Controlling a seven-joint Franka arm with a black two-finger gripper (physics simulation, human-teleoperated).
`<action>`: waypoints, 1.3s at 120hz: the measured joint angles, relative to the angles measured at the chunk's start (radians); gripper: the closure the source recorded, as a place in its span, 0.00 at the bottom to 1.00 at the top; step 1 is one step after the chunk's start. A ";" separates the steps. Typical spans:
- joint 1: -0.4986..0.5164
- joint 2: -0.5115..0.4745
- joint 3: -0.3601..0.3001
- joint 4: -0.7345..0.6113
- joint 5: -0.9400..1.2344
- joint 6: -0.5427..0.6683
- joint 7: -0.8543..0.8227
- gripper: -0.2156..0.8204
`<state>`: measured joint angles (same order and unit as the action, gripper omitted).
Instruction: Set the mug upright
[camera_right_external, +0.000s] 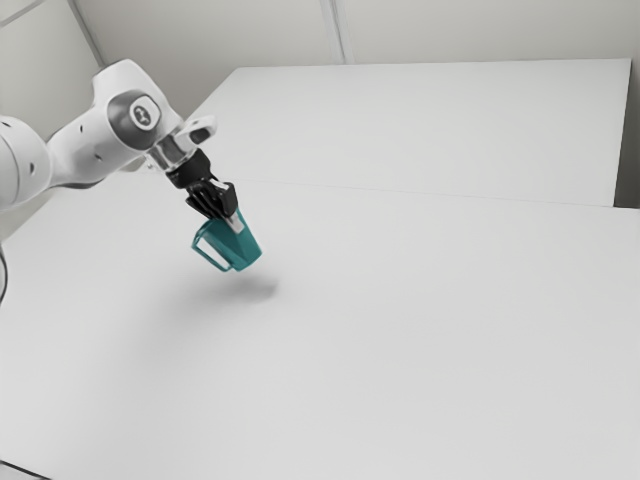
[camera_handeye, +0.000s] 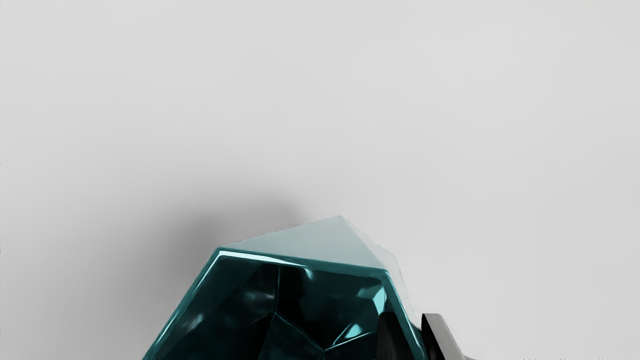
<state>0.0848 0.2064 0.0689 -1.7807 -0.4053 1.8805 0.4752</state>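
From the exterior view's left, the white arm (camera_right_external: 88, 143) reaches in. Next, the handle (camera_right_external: 209, 260) juts from the teal mug (camera_right_external: 241, 249), held tilted above the pale bench (camera_right_external: 400, 350), its mouth toward the tool (camera_right_external: 233, 214). The tool pinches the mug's wall, one finger inside, one outside. A soft shadow (camera_right_external: 255, 289) lies on the bench below.
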 joint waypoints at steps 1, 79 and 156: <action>0.000 -0.001 -0.002 -0.001 0.005 -0.001 -0.005 0.93; -0.037 -0.059 -0.111 -0.060 0.396 -0.021 -0.358 0.93; -0.055 -0.037 -0.137 -0.157 0.430 0.052 -0.569 0.94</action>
<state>0.0297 0.1697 -0.0684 -1.9374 0.0248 1.9325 -0.0939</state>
